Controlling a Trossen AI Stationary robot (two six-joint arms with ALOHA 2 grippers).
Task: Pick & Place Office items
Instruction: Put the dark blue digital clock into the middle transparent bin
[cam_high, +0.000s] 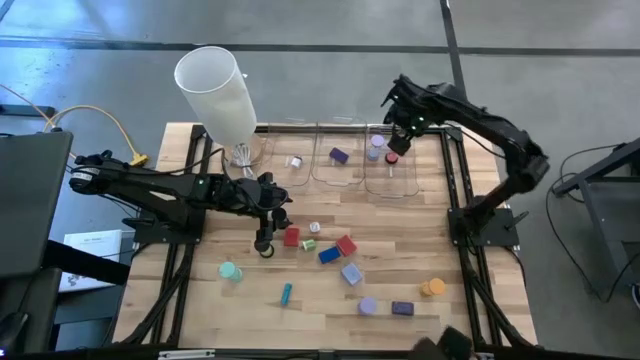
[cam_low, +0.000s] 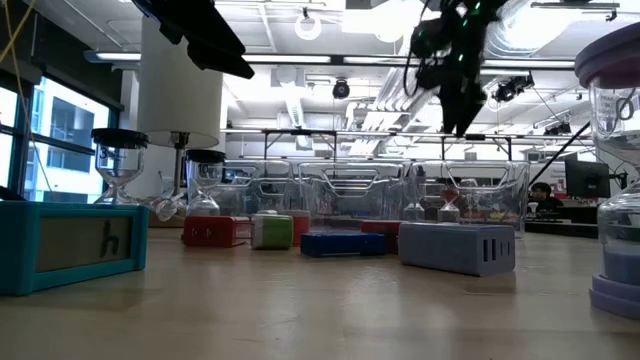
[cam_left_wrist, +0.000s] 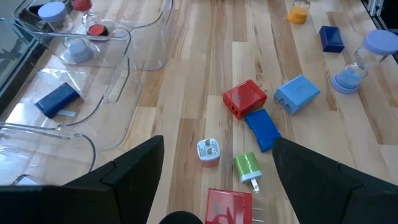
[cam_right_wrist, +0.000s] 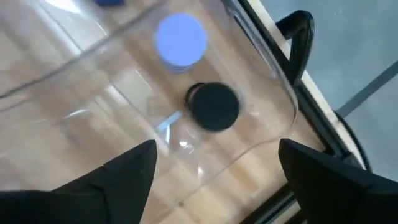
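a teal block (cam_low: 70, 245) lies nearest, the released right gripper (cam_high: 393, 150) hangs over the clear bin (cam_high: 403, 185), and the left gripper (cam_high: 270, 232), released too, hovers beside a red block (cam_high: 291, 237).

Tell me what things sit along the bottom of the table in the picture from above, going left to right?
Teal sand timer → teal stick → lavender sand timer → dark blue block → orange sand timer.

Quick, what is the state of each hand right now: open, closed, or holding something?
Left hand: open, empty, above the red block.
Right hand: open, empty, over the right clear bin.
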